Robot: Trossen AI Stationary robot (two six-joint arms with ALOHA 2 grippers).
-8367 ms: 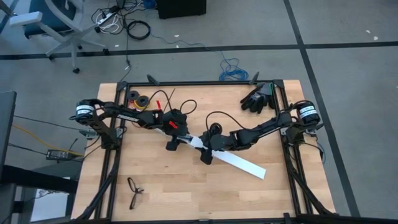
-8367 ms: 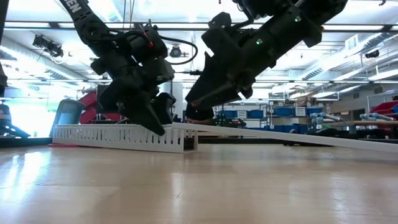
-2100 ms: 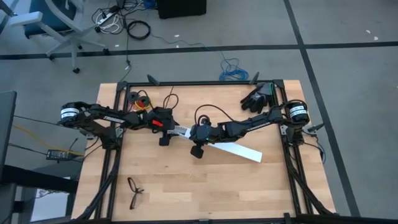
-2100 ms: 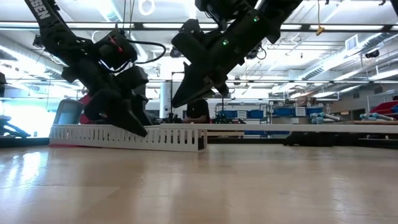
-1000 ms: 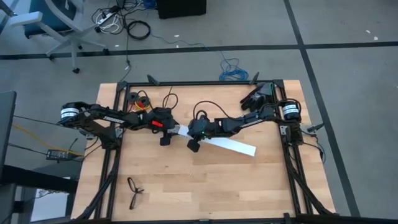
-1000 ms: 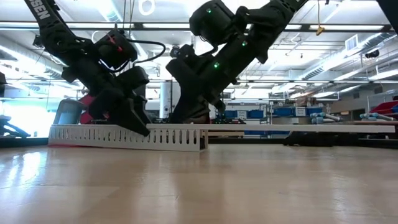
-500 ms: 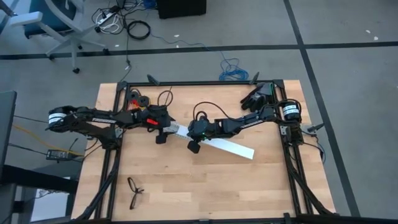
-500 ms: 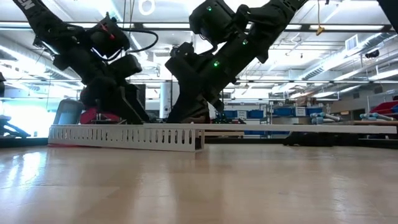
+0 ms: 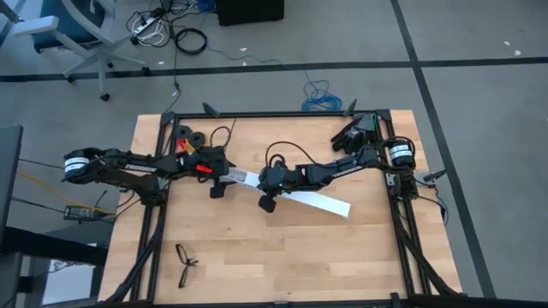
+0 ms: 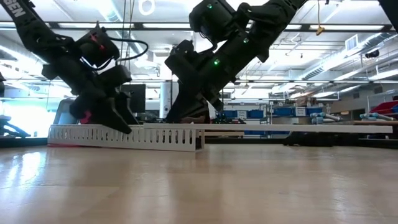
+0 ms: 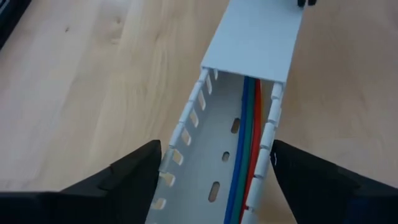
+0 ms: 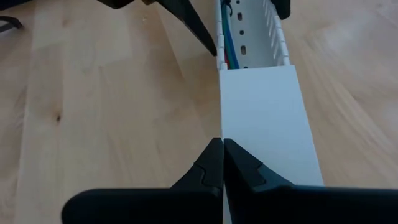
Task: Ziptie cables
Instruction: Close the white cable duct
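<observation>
A white slotted rail (image 11: 214, 186) lies on the wooden table, left of centre, with the cables (image 11: 245, 155), blue, green and red wires, running along inside it. A flat white cover (image 12: 267, 124) caps the rail's right part and reaches on toward the table's right (image 9: 317, 201). My left gripper (image 11: 217, 168) is open, one finger on each side of the rail's uncovered end (image 9: 235, 176), touching neither wall. My right gripper (image 12: 222, 152) is shut, down at the cover's long edge. No ziptie is in view. My right gripper sets its shut fingertips (image 12: 214, 158) on the cover's long edge (image 12: 225, 124), a short way back from the end that caps the rail. It comes slanting down from the table's right, along the cover. The cover lies flat on top of the rail.
Two black spools with red and yellow wire (image 9: 193, 137) sit at the far left. Black gloves (image 9: 355, 133) lie at the far right corner, and glasses (image 9: 186, 261) near the front left. A black frame (image 9: 154, 231) borders the table. Bare wood lies in front of the rail.
My left gripper has drawn back along the rail toward the table's left edge, staying astride the uncovered end. The rail has kept still, the cover has shifted to lie flat on it, and my right gripper has moved and shut.
</observation>
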